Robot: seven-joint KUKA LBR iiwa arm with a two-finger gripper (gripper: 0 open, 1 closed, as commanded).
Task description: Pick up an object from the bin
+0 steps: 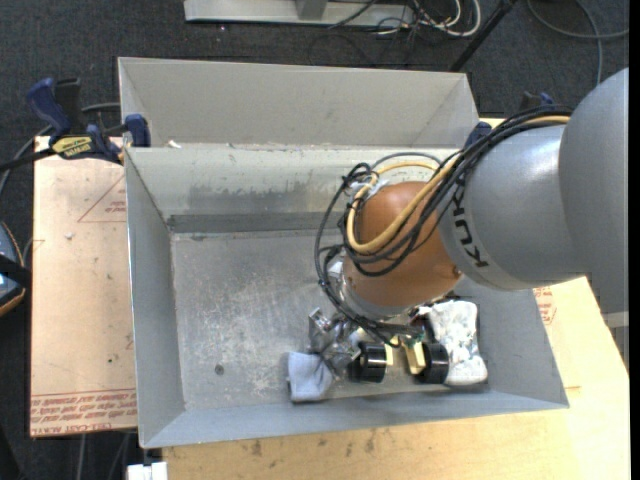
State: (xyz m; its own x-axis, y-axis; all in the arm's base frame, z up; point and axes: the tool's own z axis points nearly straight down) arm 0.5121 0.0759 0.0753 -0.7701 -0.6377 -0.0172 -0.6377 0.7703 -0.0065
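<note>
Low by the bin's [150, 298] front wall, where sloped sides likely gather things: tool [333, 336], spread or pressed together impossible to tell, grey cloth [306, 378] just left, black cylinders [368, 364] just right, white wad [458, 340] beyond.

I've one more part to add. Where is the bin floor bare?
The bin floor is bare on the left, between left wall and back slope. Crowded: front right corner, where a grey rag, black cylinders and a white crumpled thing heap under the gripper.
</note>
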